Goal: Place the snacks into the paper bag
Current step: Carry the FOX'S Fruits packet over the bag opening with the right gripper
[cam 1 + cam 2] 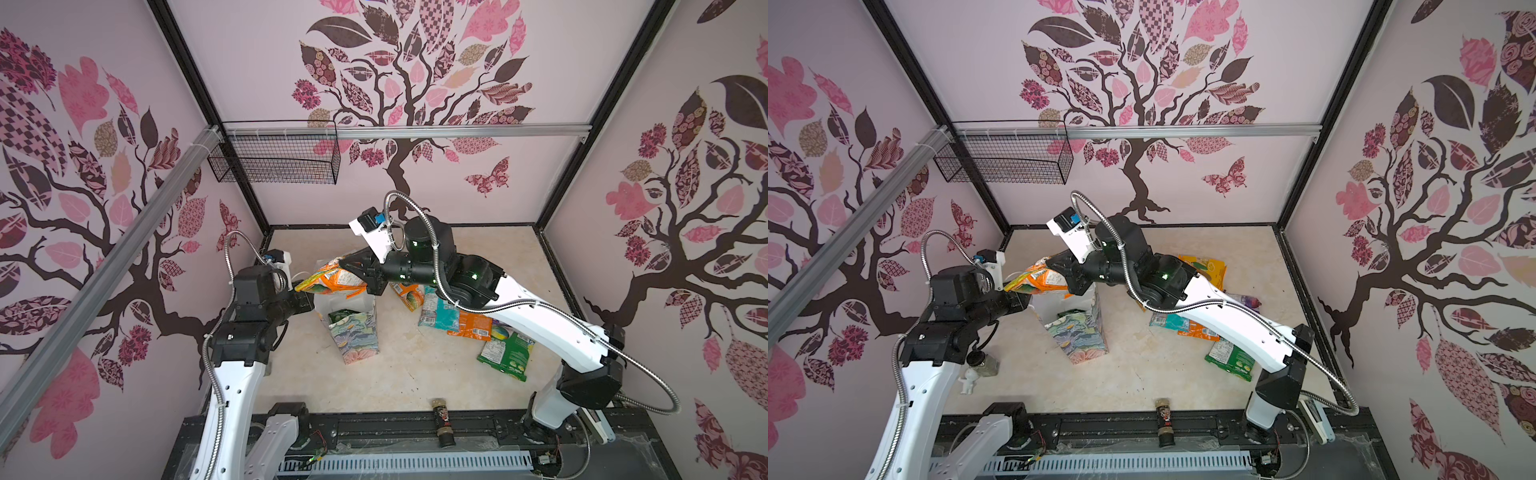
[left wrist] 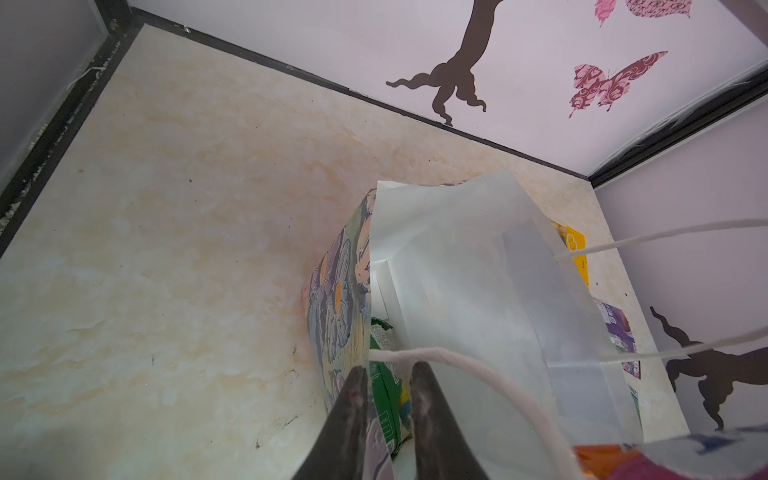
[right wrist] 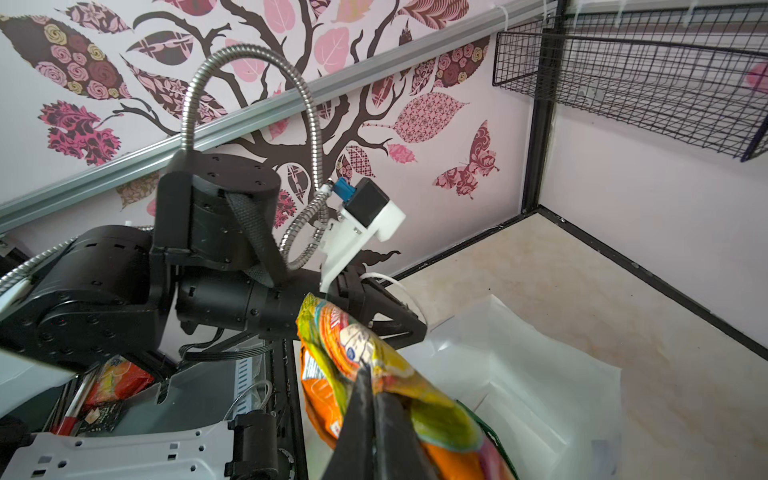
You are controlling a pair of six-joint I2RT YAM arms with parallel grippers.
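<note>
Orange packet (image 1: 324,282) — pinched by the right end effector (image 3: 368,376) — should lower centred into the paper bag (image 1: 357,336); left end effector (image 2: 388,368) straddles its nine-o'clock rim, grip unclear.

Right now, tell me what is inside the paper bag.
A green packet sits against one wall of the paper bag. What lies beneath it is hidden, and in both top views the orange packet covers part of the opening.

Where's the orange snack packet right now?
In both top views the orange snack packet hangs at the paper bag's open mouth, left of centre, pinched in the right claw.
</note>
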